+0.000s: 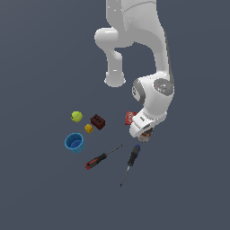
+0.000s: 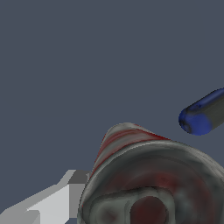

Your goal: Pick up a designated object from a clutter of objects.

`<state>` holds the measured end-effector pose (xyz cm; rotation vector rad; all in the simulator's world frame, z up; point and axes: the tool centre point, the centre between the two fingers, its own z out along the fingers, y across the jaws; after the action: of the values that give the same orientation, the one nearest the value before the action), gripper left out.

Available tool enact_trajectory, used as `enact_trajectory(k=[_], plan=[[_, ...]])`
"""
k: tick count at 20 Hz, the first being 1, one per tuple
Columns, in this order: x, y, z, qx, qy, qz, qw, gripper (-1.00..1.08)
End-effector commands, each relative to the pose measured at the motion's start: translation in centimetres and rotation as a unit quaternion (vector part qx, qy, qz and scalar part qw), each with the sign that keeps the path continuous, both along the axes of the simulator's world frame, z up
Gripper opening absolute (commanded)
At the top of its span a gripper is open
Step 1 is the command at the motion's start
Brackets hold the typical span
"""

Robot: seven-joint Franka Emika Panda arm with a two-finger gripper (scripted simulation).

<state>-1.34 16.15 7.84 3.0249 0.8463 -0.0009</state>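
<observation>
I see the blue cup (image 1: 74, 142) standing open, contents unclear; my gripper (image 1: 144, 134) is at the tin can (image 2: 153, 183); grip I cannot tell.

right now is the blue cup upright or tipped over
Upright. In the exterior view the blue cup stands on its base, its round open mouth facing up and the inside visible.

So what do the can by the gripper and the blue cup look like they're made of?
The can looks like dull grey metal on its top and rim, with a red-and-white label, probably paper. The blue cup looks like plain matte plastic, evenly blue; the render leaves that open.
</observation>
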Motion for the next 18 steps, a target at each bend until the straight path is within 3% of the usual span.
enact_trajectory(k=[1,10,18], plan=[[0.0,-0.2,0.2,0.000,0.000,0.000,1.0000,-1.00],[-0.8,-2.8,2.6,0.000,0.000,0.000,1.0000,-1.00],[-2.2,-7.9,7.4,0.001,0.000,0.000,1.0000,-1.00]])
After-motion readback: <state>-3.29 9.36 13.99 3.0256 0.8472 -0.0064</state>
